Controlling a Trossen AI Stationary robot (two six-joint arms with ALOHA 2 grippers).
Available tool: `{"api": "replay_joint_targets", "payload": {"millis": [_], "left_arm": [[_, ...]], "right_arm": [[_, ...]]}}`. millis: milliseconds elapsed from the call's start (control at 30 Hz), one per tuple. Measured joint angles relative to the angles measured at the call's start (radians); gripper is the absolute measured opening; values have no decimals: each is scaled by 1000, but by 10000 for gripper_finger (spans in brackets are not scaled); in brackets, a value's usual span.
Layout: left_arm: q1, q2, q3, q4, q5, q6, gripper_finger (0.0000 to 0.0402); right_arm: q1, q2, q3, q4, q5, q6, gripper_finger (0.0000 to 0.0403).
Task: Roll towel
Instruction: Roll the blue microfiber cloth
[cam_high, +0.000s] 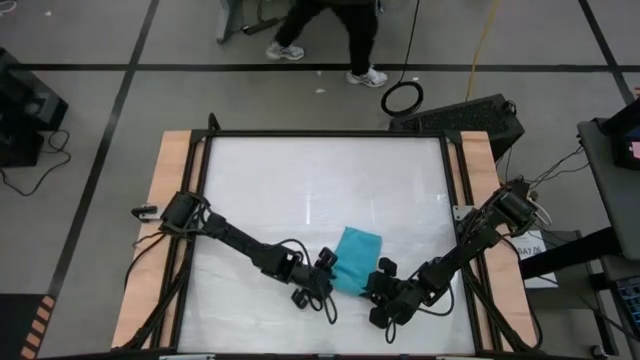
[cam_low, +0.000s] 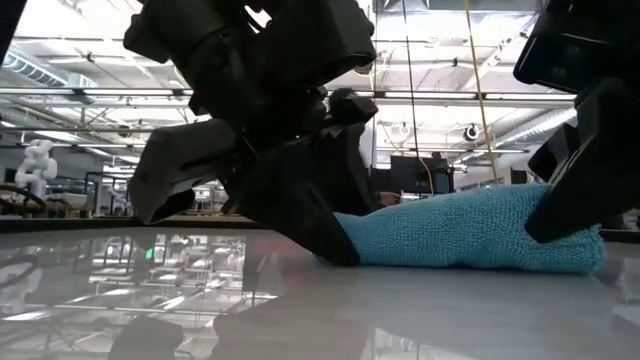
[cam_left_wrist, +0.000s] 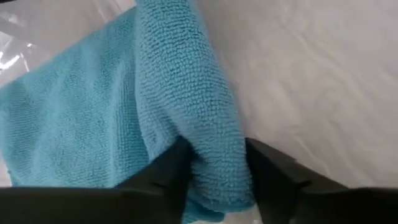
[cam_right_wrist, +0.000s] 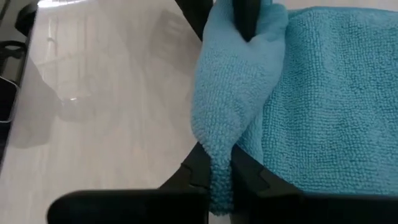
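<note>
High view: left hand (cam_high: 325, 277) & right hand (cam_high: 380, 283) both pinch towel (cam_high: 357, 257) fold on table (cam_high: 270, 180).

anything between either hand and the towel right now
Nothing visible. Both hands are already on the towel: the left hand has its rolled edge between its fingers, and the right hand is shut on the same fold from the other end.

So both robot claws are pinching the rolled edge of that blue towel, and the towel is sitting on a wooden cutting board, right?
Not quite. The towel lies directly on the glossy white table, not on a cutting board; the high view shows this. The rest holds: the left gripper and the right gripper each pinch the towel's rolled edge, as the wrist views show.
</note>
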Motion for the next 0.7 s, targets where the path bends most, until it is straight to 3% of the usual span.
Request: {"api": "replay_joint_targets", "payload": {"millis": [267, 467, 700], "left_arm": [[-11, 4, -1, 25, 30, 1, 18], [-6, 6, -3, 71, 129, -42, 16], [68, 6, -2, 64, 498, -232, 16]], "right_arm": [[0, -1, 0, 45, -3, -18, 13], [9, -2, 0, 38, -8, 13, 13], [33, -2, 1, 39, -5, 212, 13]]}}
